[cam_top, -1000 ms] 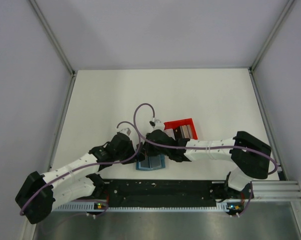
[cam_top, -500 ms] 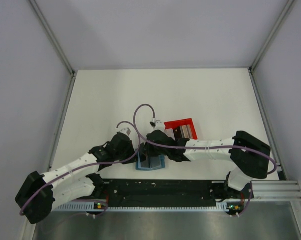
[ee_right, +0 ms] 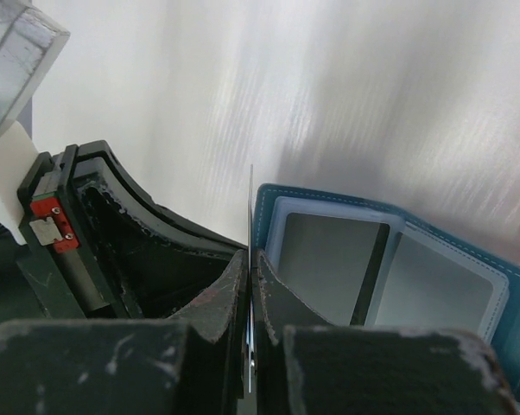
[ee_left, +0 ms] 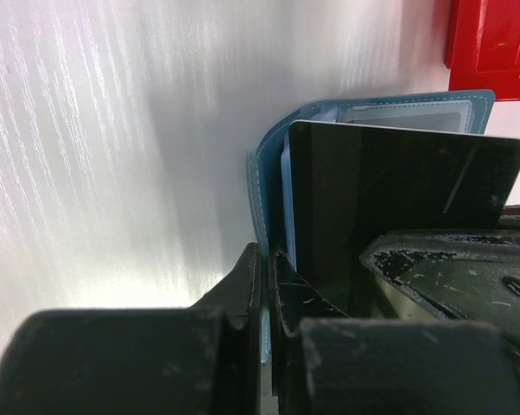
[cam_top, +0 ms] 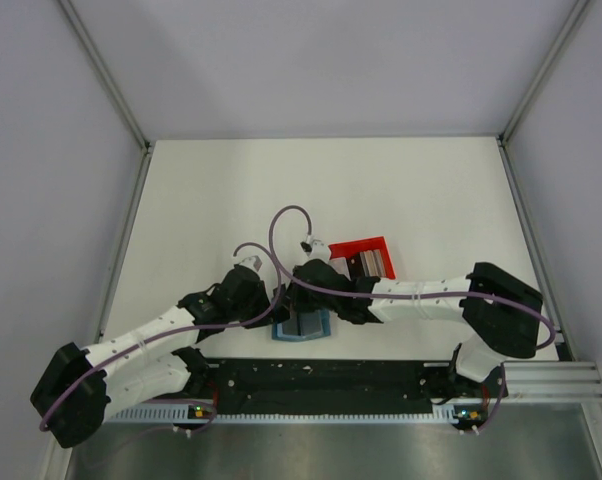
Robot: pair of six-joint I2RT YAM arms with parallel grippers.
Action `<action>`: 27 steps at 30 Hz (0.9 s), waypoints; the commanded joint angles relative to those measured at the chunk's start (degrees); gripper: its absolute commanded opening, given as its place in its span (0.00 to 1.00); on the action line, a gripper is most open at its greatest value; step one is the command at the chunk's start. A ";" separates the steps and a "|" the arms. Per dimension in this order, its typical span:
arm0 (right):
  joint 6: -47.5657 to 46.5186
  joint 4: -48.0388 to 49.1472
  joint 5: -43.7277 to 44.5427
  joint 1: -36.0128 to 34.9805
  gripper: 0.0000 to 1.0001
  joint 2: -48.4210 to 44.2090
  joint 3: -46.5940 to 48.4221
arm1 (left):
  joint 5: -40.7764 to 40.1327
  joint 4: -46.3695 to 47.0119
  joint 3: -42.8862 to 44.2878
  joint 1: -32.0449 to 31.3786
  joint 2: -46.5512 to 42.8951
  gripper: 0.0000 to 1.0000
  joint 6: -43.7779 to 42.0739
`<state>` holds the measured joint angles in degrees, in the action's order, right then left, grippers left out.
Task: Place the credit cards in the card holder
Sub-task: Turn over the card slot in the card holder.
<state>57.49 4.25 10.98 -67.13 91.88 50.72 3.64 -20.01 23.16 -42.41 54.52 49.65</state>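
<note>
The teal card holder [cam_top: 303, 327] lies open near the table's front edge, between both arms. My left gripper [ee_left: 267, 259] is shut on the edge of its raised cover [ee_left: 262, 173]. My right gripper [ee_right: 250, 259] is shut on a black credit card [ee_left: 390, 199], held upright on edge just inside that cover. In the right wrist view this card shows only as a thin line [ee_right: 250, 194]. Two greyish cards [ee_right: 329, 259] [ee_right: 433, 290] sit in the holder's clear pockets. In the top view the two grippers [cam_top: 278, 312] [cam_top: 299, 303] meet over the holder.
A red open-topped tray [cam_top: 361, 247] with something grey in it stands just behind and right of the holder, and its corner shows in the left wrist view [ee_left: 489, 39]. The black rail with the arm bases [cam_top: 321, 380] runs close in front. White walls enclose the table.
</note>
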 commanded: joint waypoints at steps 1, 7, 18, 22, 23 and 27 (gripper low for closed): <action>1.30 2.96 -0.35 -0.81 0.00 -1.88 0.87 | 0.14 2.34 0.13 -0.13 -0.73 0.00 0.36; 0.51 -0.03 1.14 -0.89 0.00 -0.38 1.05 | 0.14 2.17 0.22 -0.13 -0.91 0.00 0.45; 0.25 -2.76 2.37 -0.81 0.00 -0.20 1.22 | 0.23 2.26 0.31 -0.13 -0.82 0.00 0.45; 0.34 1.10 1.67 -0.81 0.00 -3.53 0.00 | 0.14 2.08 0.22 -0.13 -0.91 0.00 0.45; 0.60 1.98 1.67 -0.89 0.00 -4.33 -0.35 | 0.14 2.08 0.13 -0.13 -0.91 0.00 0.45; 1.39 3.13 1.76 -0.81 0.00 -5.48 -0.97 | 0.23 2.26 0.05 -0.13 -1.00 0.00 0.71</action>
<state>58.15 2.81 12.16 -67.13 90.15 50.11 3.64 -19.99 23.16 -42.41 54.50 49.69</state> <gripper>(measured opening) 0.006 0.023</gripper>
